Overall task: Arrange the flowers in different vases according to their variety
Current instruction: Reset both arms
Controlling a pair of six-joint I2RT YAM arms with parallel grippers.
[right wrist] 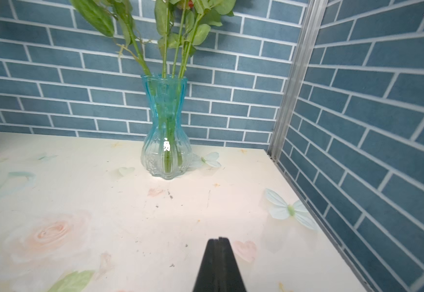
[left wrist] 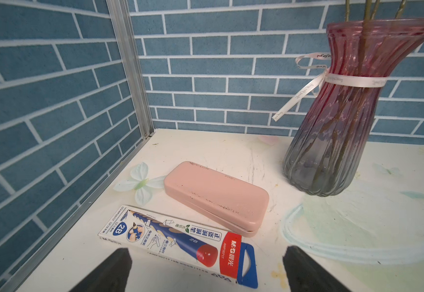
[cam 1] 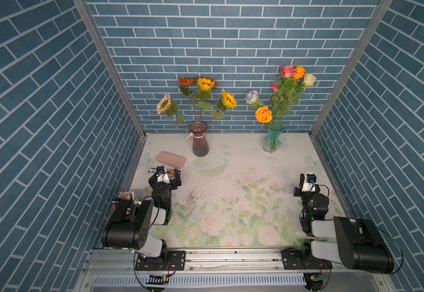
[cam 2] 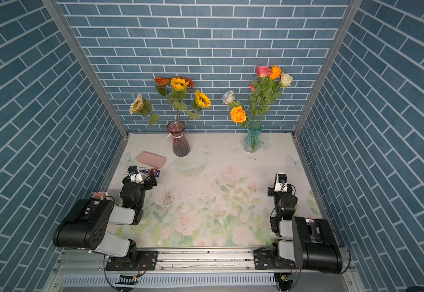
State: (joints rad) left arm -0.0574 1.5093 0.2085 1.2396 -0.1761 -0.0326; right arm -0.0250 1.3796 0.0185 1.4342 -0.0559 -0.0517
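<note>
The plum-purple vase (cam 1: 198,139) (left wrist: 345,121) stands at the back left of the table and holds the sunflower-like flowers (cam 1: 206,84), yellow, orange and cream. At the back right, the aqua vase (cam 1: 271,140) (right wrist: 166,131) holds the roses (cam 1: 263,114) in orange, pink, white and pale blue. My left gripper (left wrist: 207,250) is open and empty, low over a pencil box short of the plum vase. My right gripper (right wrist: 218,239) (cam 1: 301,179) is shut with nothing in it, well in front of the aqua vase.
A flat pink case (cam 1: 171,159) (left wrist: 216,194) lies left of the plum vase. A white and blue pencil box (left wrist: 175,237) lies just in front of it. Blue brick walls close in three sides. An aluminium rail (cam 1: 231,255) runs along the front.
</note>
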